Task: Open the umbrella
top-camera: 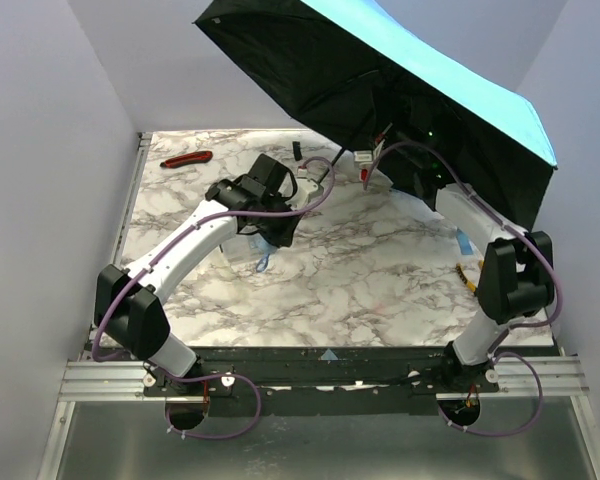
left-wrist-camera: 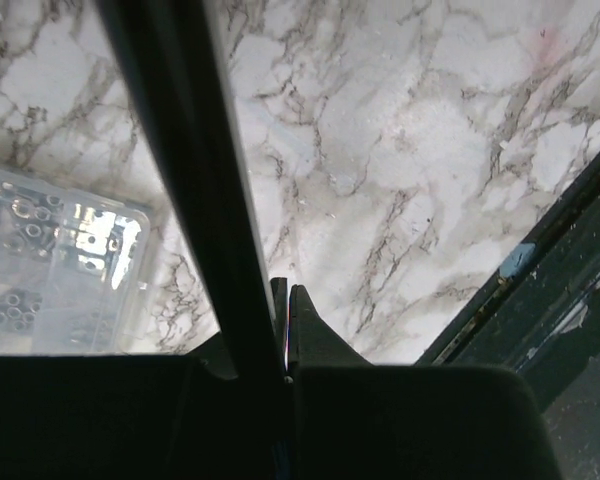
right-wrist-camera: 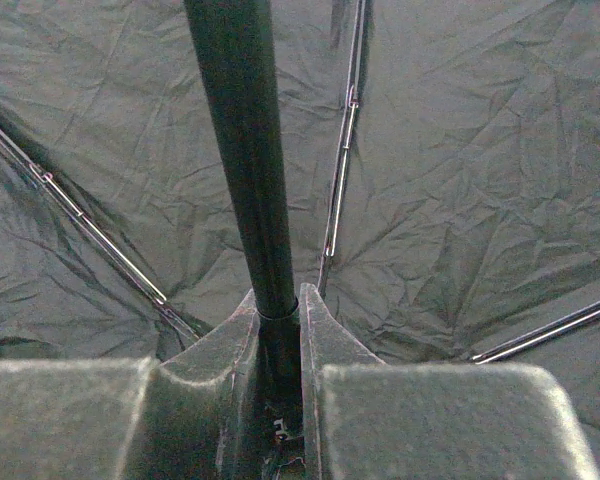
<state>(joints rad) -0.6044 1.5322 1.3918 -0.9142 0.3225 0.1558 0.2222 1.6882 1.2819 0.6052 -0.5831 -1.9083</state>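
The umbrella [top-camera: 435,65] stands open at the back right, its sky-blue canopy tilted and its black underside [top-camera: 310,60] facing me. A thin black shaft [top-camera: 345,160] runs down-left toward my left gripper [top-camera: 296,188]. In the left wrist view the left gripper [left-wrist-camera: 285,292] is shut, and the dark shaft [left-wrist-camera: 200,180] passes close by the left of its fingers. Nothing shows between those jaws. In the right wrist view my right gripper [right-wrist-camera: 278,295] is shut on the shaft [right-wrist-camera: 242,150] under the canopy, among metal ribs [right-wrist-camera: 338,180]. From above, that gripper shows dark against the canopy's underside.
A clear plastic box of small parts [left-wrist-camera: 50,270] lies under the left arm [top-camera: 242,245]. A red and black tool [top-camera: 187,158] lies at the back left. A small yellow item [top-camera: 468,276] is near the right arm. The table's front edge [left-wrist-camera: 510,270] is close, and white walls enclose three sides.
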